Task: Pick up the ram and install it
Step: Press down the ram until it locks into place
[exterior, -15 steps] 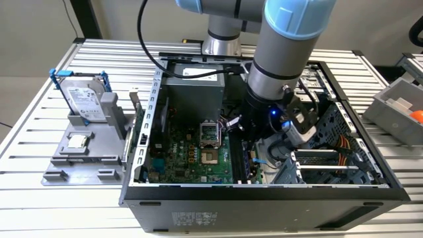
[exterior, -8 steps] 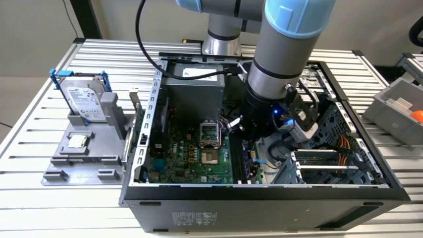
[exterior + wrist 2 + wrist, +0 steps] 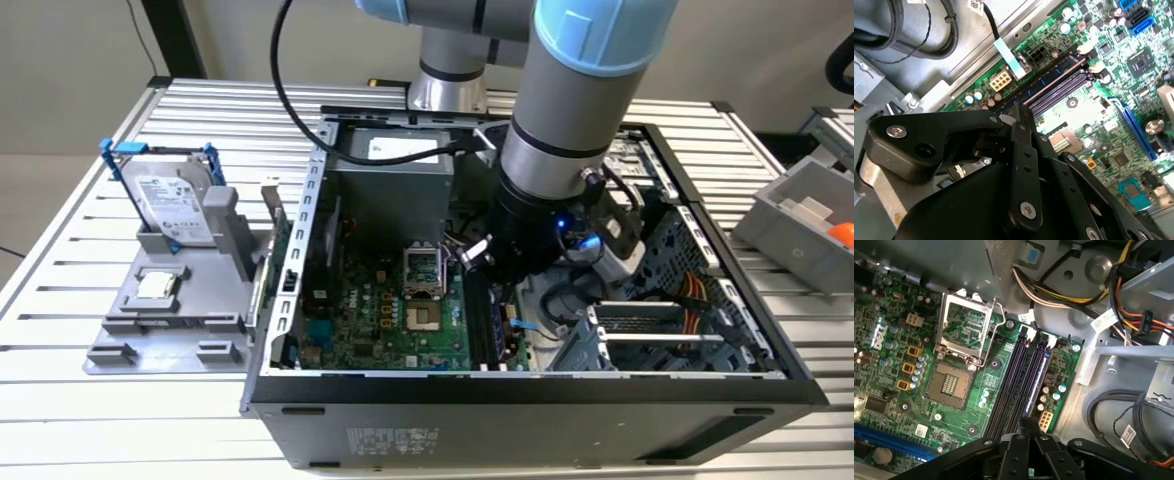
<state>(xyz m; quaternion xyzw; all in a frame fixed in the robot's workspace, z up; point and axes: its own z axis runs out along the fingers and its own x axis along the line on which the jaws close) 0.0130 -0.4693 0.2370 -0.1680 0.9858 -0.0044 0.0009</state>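
Note:
The ram [image 3: 1036, 382] is a thin bluish stick standing on edge in the outermost of the long black motherboard slots [image 3: 1013, 385], nearest the case wall. It also shows in the second wrist view as the ram [image 3: 1046, 82], beside the empty slots [image 3: 1064, 90]. My gripper [image 3: 1027, 421] is shut on the ram's top edge, its black fingers [image 3: 1023, 125] pressed close together, and it hides the near part of the stick. In the exterior view the gripper [image 3: 505, 300] reaches down into the open computer case [image 3: 534, 390].
An open processor socket [image 3: 949, 385] lies next to the slots. Cable bundles [image 3: 1054, 295] and a metal drive cage [image 3: 667, 330] crowd the other side. Outside the case, on the exterior view's left, a grey fixture [image 3: 114, 350] carries a blue-framed hard drive [image 3: 174, 205] and a square chip [image 3: 156, 286].

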